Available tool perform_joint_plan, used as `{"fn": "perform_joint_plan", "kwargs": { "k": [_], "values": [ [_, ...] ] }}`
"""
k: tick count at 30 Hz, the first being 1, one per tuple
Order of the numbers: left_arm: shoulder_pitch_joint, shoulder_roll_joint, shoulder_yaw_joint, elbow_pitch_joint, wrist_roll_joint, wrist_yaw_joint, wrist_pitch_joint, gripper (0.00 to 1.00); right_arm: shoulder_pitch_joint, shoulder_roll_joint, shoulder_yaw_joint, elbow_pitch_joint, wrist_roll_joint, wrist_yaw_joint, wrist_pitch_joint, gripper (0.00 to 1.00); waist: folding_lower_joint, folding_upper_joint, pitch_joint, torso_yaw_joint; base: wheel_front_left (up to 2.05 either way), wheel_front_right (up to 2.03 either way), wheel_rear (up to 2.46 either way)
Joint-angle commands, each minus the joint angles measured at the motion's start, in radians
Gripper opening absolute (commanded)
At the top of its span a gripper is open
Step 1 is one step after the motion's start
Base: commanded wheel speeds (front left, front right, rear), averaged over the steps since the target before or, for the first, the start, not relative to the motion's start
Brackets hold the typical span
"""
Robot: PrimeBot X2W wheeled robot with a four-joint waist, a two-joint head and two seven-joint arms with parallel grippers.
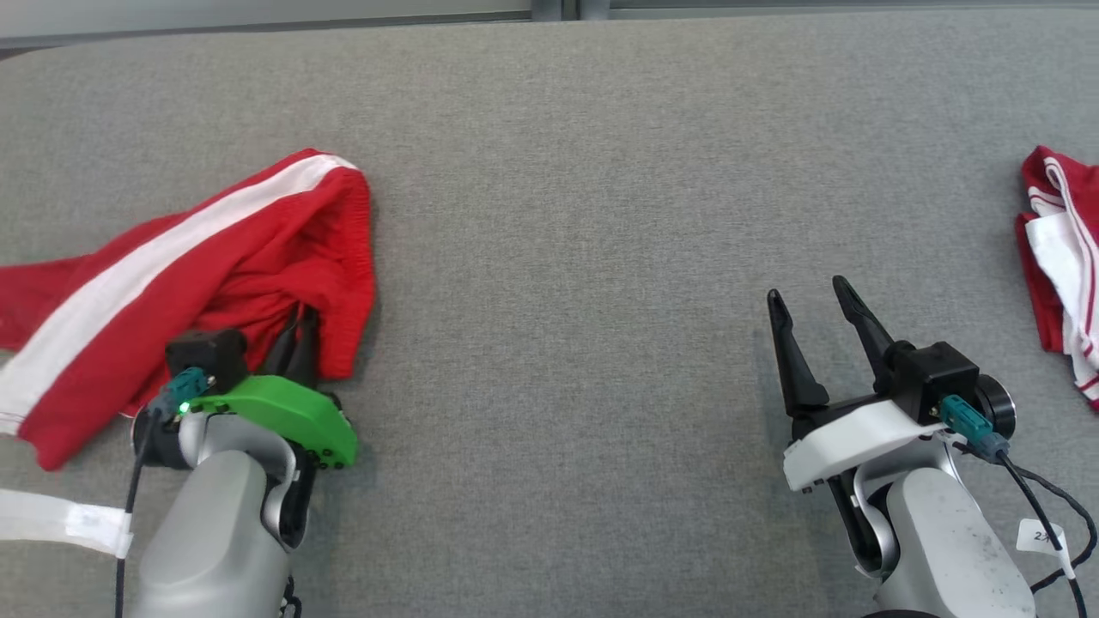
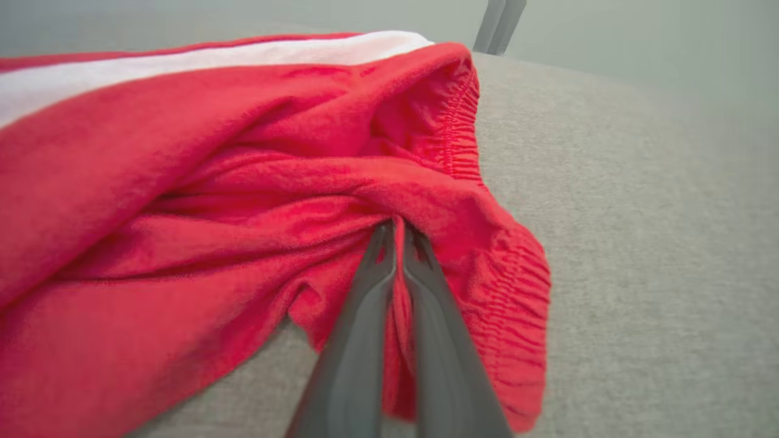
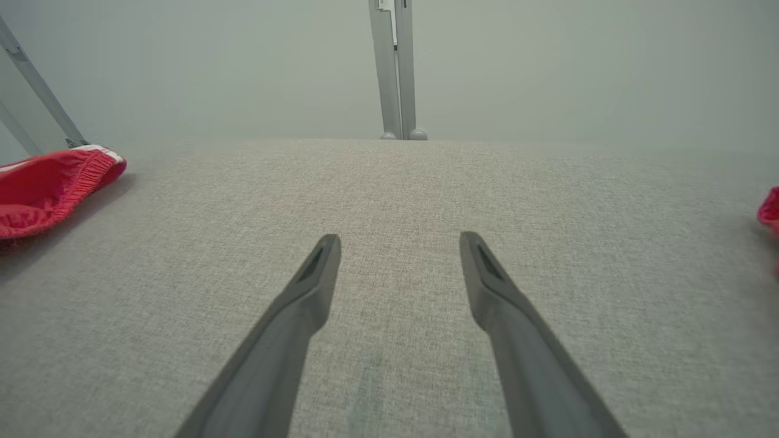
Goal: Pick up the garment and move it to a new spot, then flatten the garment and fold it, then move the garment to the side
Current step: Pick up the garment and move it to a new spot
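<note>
The garment (image 1: 215,275) is a pair of red shorts with a white side stripe, lying crumpled at the left of the grey table. My left gripper (image 1: 299,330) is shut on the garment near its elastic waistband, at the near right edge of the cloth. In the left wrist view the two fingers (image 2: 420,286) pinch a red fold of the garment (image 2: 243,201) between them. My right gripper (image 1: 811,300) hovers open over bare table at the lower right, nothing between its fingers (image 3: 316,274). The right wrist view catches the garment's edge (image 3: 42,182) at far left.
A second red and white cloth (image 1: 1060,266) lies folded at the table's right edge, also seen as a red corner (image 3: 770,213) in the right wrist view. The grey fabric table (image 1: 584,172) spreads wide between the two arms. A white strap (image 1: 51,519) crosses the lower left.
</note>
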Motion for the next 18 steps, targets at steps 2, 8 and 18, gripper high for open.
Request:
{"fn": "perform_joint_plan", "kwargs": {
  "k": [2,8,18],
  "values": [
    [0.003,-0.004,-0.052,-0.043,-0.019,-0.003,0.001,0.0,0.017,0.0,0.003,0.005,0.009,-0.002,-0.003,1.0,0.0,-0.0001,-0.031,-0.068,0.0,0.0,0.0],
    [-0.039,-0.042,-0.225,-0.131,-0.033,-0.003,0.0,0.0,0.027,0.002,0.002,0.004,0.037,-0.002,-0.003,1.0,0.0,-0.0001,-0.04,-0.179,0.0,0.0,0.0],
    [-0.053,-0.091,-0.383,-0.143,-0.058,-0.003,0.0,0.0,0.031,0.003,0.011,-0.007,0.074,-0.002,-0.003,1.0,0.0,-0.0001,-0.029,-0.338,0.0,0.0,0.0]
  ]
}}
